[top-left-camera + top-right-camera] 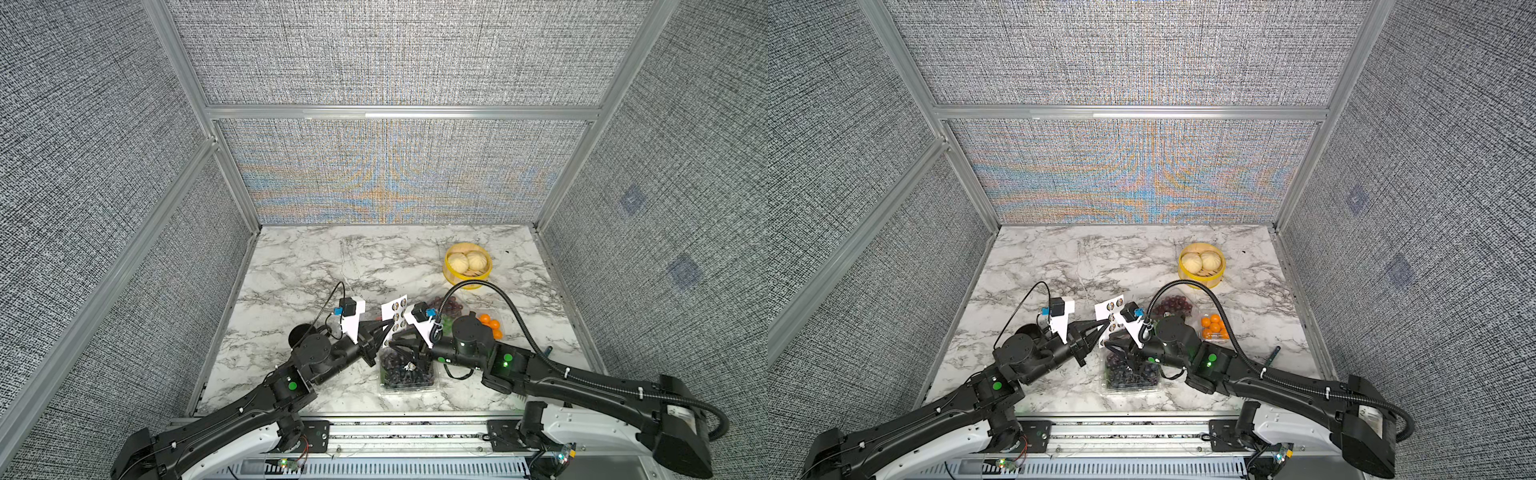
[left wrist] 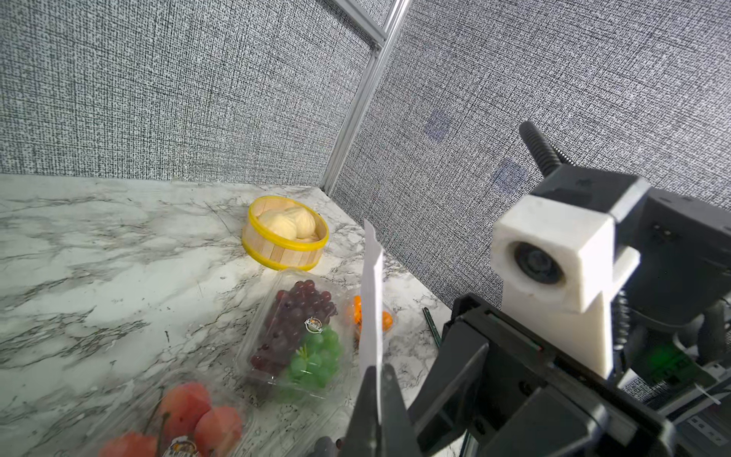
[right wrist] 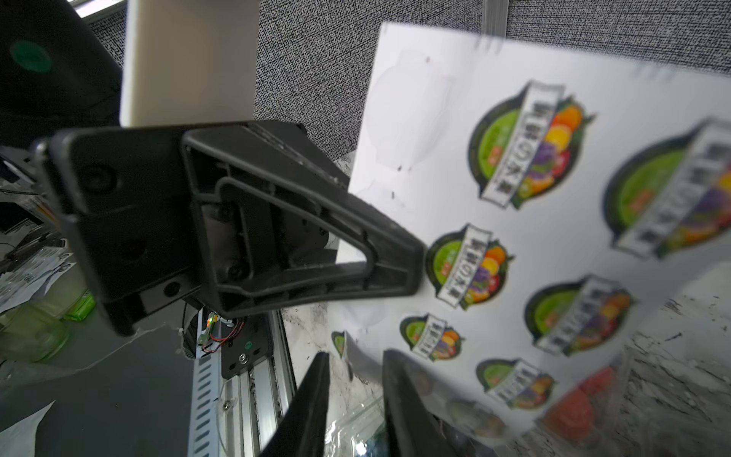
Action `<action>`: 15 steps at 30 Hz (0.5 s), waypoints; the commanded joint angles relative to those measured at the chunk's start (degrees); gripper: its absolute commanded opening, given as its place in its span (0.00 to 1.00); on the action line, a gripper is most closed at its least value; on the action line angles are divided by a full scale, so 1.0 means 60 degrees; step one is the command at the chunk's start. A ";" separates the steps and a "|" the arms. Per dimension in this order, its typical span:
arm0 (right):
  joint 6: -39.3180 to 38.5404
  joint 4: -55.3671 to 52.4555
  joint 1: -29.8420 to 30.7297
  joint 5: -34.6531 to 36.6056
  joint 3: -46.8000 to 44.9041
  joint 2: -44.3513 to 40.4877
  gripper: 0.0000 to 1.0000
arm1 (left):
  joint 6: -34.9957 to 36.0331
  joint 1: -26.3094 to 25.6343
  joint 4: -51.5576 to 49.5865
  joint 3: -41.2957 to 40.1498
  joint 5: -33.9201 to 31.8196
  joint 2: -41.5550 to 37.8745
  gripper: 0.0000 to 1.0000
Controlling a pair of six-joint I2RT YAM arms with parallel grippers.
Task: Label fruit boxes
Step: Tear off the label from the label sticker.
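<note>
Right wrist view: left gripper (image 3: 411, 269) jaws pinch sticker sheet (image 3: 553, 221) upright; right gripper (image 3: 356, 391) jaws narrow around a peeling sticker (image 3: 339, 343) at lower centre. Next, likely pull it free.

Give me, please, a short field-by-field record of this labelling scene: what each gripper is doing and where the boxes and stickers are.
left gripper: shut on the sticker sheet, held upright
right gripper: jaws narrowly apart around a sticker peeling off the sheet's edge
dark grape box: near table edge, below the grippers
purple-and-green grape box: already labelled
red fruit box: already labelled
orange fruit box: label not visible
steamer basket: far right, apart
</note>
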 commanded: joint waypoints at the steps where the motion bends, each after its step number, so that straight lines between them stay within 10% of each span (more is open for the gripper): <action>1: -0.0070 0.0318 0.0012 -0.0139 0.0180 0.0166 0.20 | 0.0017 -0.0003 0.0274 0.0081 0.0175 0.0052 0.00; 6: -0.0067 0.0379 0.0012 -0.0159 0.0163 0.0215 0.02 | 0.0004 0.0001 0.0235 0.0058 0.0155 0.0097 0.00; 15: -0.0070 0.0380 0.0012 -0.0154 0.0070 0.0230 0.13 | -0.0083 0.0005 0.0261 0.0100 0.0135 0.0184 0.00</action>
